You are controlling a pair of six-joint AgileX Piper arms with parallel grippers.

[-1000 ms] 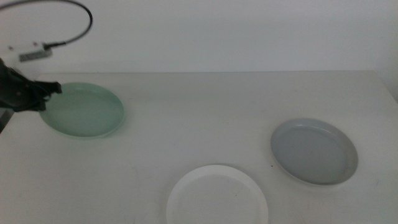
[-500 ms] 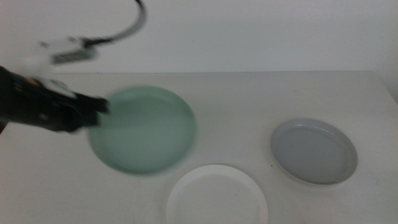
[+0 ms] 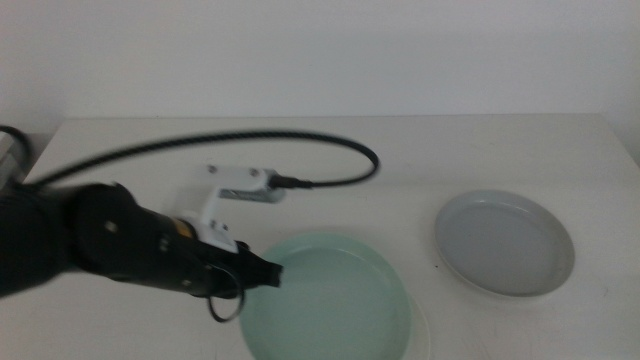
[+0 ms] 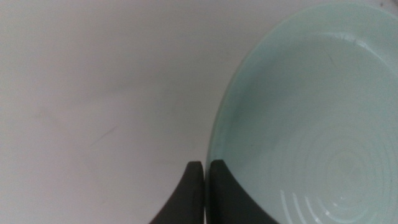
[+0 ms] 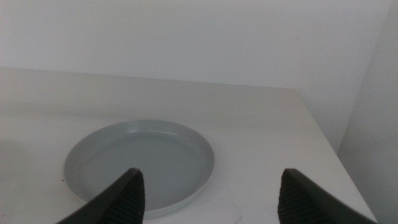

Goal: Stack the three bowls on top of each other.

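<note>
Mint bowl carried over the white one

Left gripper (image 3: 262, 272) pinches the mint green bowl (image 3: 330, 298) rim, lower centre; white bowl (image 3: 430, 335) edge peeks beneath. Only the right wrist view shows the right gripper (image 5: 210, 193) wide open before the grey bowl (image 5: 140, 163).

Pale dishes and a dark arm on a plain off-white table

The mint green bowl (image 3: 335, 300) at near centre is a pale, slightly translucent green, and the left wrist view shows faint concentric rings in its floor (image 4: 323, 137). A thin white sliver (image 3: 431, 330) shows at its right edge, the rim of the white bowl beneath. The grey bowl (image 3: 505, 243) at right is a flat, cool grey without pattern, seen too in the right wrist view (image 5: 142, 163). The left gripper (image 3: 262, 272) is black, its arm black with a white bracket (image 3: 228, 205) and a black cable (image 3: 250, 148). The right gripper (image 5: 208, 193) has dark charcoal jaws. The table (image 3: 330, 150) is off-white and unpatterned, and the wall (image 3: 320, 55) behind is plain white.
</note>
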